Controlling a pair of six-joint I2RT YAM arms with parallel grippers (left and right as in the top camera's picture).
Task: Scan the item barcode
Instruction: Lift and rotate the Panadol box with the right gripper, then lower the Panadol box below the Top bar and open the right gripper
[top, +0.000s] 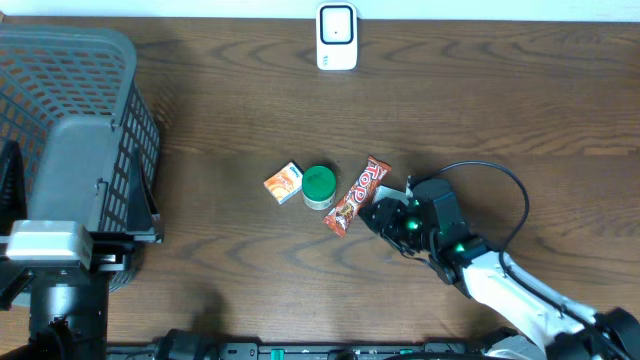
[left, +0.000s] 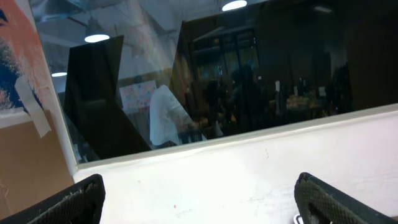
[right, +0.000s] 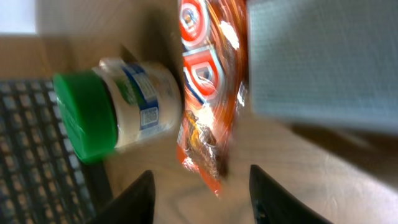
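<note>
Well, starting with the biggest thing: the grey mesh basket sits far off to one side of my right fingers. The white scanner stands well ahead of them at the far edge of the surface. My left fingers are spread wide on nothing and pointed at a dark window. The right fingers stand partly apart and clamp nothing; bare wood shows in the gap.

I take the candy bar to be the item. It lies flat, with its near end just ahead of the gap between the right fingers and the rest running away from them. I judge it light, with a glossy, crinkly wrapper likely to slip and buckle, though a firm bar inside should give some bite. I would pinch it gently across its narrow width near the middle, leaving both faces free for the scanner. Lying flat, it offers little edge to get under.

A green-lidded jar sits close beside the bar; I cannot tell whether they touch. Beyond it lies a small orange box.

The wrapper carries big red-and-white block letters on orange, but I cannot make out a name. The jar's blue print is too blurred to read. No barcode shows.
</note>
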